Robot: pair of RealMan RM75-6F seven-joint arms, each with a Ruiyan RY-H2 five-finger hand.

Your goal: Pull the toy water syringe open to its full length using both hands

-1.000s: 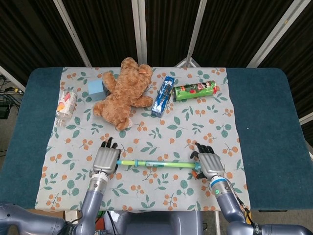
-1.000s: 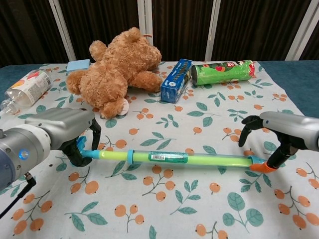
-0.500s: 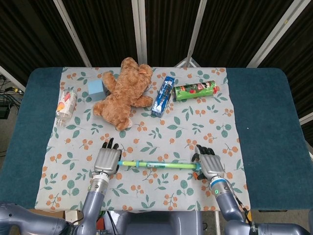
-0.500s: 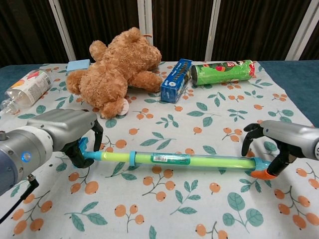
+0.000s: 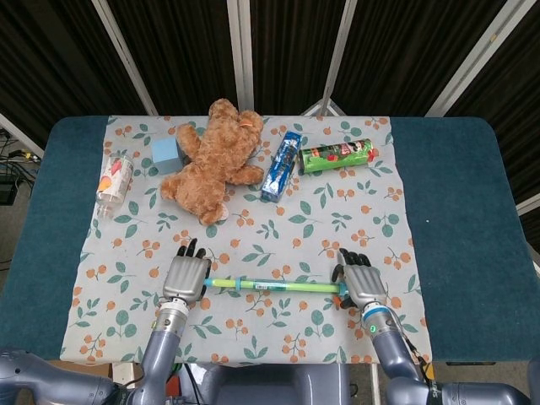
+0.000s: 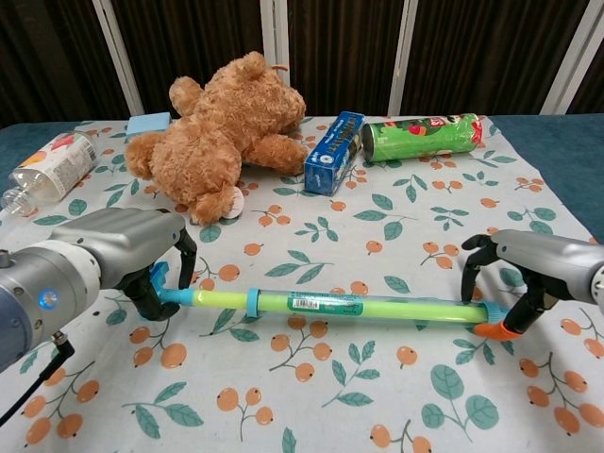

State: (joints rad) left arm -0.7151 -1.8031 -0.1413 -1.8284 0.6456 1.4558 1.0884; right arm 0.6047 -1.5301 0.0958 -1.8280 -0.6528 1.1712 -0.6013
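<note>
**Syringe held at both ends**

We find the toy water syringe low over the floral cloth. Left hand grips the blue handle, right hand the orange tip (light, rigid, likely slippery plastic). We'd hold the ends.

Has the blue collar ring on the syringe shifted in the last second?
Yes. The collar ring has slid rightward along the tablecloth, away from the left hand.

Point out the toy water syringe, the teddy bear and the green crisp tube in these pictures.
toy water syringe (image 6: 326, 304), chest view, on the label at mid-barrel.
teddy bear (image 5: 221, 156), head view, on its belly.
green crisp tube (image 6: 425, 136), chest view, on the middle of its side.
</note>
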